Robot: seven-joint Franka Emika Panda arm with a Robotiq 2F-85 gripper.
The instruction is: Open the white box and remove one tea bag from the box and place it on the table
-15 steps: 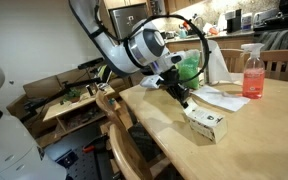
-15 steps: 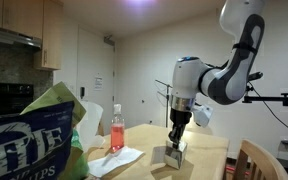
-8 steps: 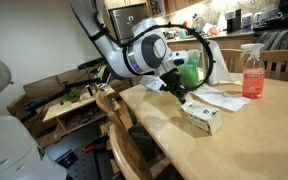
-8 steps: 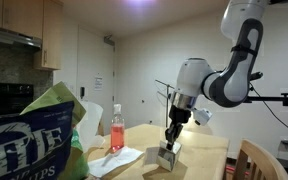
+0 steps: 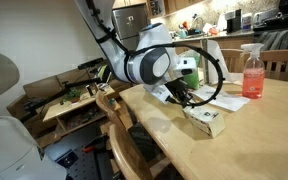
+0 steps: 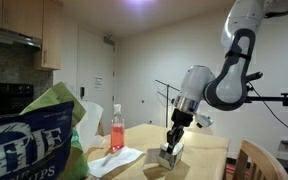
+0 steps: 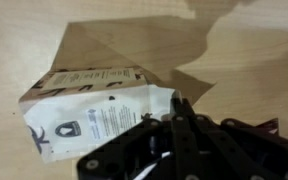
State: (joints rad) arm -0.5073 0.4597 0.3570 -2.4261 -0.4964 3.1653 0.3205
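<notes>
The white box [image 5: 207, 119] lies on the light-wood table [image 5: 246, 150], with dark printed marks on its side. It also shows in an exterior view [image 6: 168, 156] and fills the left of the wrist view [image 7: 92, 108]. My gripper [image 5: 188, 101] is right at the box's near end, fingers pressed together and touching its edge [image 7: 178, 101]. It shows in an exterior view [image 6: 172, 141] just above the box. The box's end flap is pinched between the fingers. No tea bag is visible.
A pink spray bottle [image 5: 252, 72] [image 6: 116, 128] and flat white paper sheets [image 5: 224, 98] [image 6: 119, 158] lie beyond the box. A green bag [image 5: 190, 70] sits behind the arm. A wooden chair [image 5: 117, 125] stands at the table's edge, with a cluttered bench [image 5: 69, 100] behind it.
The arm has turned over the box, and the fingertips have stayed at its end. The box has shifted slightly.
</notes>
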